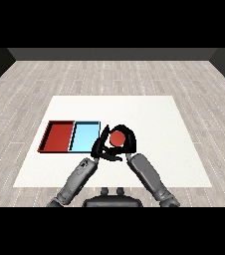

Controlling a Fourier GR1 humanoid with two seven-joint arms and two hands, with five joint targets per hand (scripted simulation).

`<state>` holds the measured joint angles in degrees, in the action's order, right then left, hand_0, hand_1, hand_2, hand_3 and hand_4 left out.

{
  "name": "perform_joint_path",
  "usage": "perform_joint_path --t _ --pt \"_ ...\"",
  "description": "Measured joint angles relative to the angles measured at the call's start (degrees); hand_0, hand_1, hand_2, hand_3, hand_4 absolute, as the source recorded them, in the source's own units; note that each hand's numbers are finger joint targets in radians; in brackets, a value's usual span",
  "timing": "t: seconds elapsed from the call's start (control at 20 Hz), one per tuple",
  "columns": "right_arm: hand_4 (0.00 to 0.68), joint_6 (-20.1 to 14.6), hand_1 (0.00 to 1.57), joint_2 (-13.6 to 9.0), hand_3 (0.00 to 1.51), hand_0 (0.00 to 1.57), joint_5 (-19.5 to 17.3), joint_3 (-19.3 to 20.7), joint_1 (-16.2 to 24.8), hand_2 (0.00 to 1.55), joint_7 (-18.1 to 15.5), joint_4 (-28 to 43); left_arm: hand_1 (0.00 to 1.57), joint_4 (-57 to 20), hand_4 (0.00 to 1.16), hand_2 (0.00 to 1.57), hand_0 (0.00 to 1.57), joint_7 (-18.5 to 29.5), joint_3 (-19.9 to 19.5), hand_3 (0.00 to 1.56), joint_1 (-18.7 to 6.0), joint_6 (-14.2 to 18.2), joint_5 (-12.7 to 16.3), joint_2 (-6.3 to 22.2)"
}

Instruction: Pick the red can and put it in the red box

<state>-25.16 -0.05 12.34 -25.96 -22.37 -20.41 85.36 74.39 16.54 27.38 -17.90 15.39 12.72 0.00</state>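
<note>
Red can (117, 138): I see its red top ringed by the black fingers (130, 135) of the right hand (126, 144), which curl round it and hold it. Can sits just right of the light blue tray (85, 135), near that tray's right edge, over the white surface (159, 124); I cannot tell whether it rests on the surface or is lifted off it. Red tray (58, 135) lies at the far left, touching the blue tray side by side, well apart from the can. Left hand (100, 144) is close beside the can on its left, overlapping the right hand in my view; I cannot tell how it is set. Both grey forearms come in from the lower corners.
</note>
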Motion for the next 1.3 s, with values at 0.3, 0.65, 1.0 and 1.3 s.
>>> perform_joint_path --t 0.3,0.65,1.0,1.3 --pt "0.659 -2.7 1.53 0.0 1.42 1.53 1.6 -3.6 0.0 1.46 -0.4 1.5 0.00 -2.3 0.00 0.00 0.00 1.0 0.2 0.00 -1.7 -0.3 1.9 0.1" --pt "0.638 -3.9 1.50 -0.3 1.40 1.50 1.6 -4.1 -2.0 1.46 0.5 1.0 0.00 -1.9 0.00 0.00 0.00 0.9 0.7 0.00 -1.3 -0.1 2.9 0.8" --pt "0.652 -5.2 1.50 -0.3 1.39 1.50 2.2 -5.2 -2.8 1.45 0.2 0.6 1.57 -2.1 1.12 1.56 1.57 1.2 2.3 1.48 -1.8 10.3 6.2 0.6" --pt "0.644 -4.1 1.48 -0.5 1.39 1.48 1.4 -4.6 -1.8 1.44 0.6 0.8 1.57 -5.6 1.12 1.56 1.57 4.1 4.4 1.48 -3.7 15.6 9.5 0.8"
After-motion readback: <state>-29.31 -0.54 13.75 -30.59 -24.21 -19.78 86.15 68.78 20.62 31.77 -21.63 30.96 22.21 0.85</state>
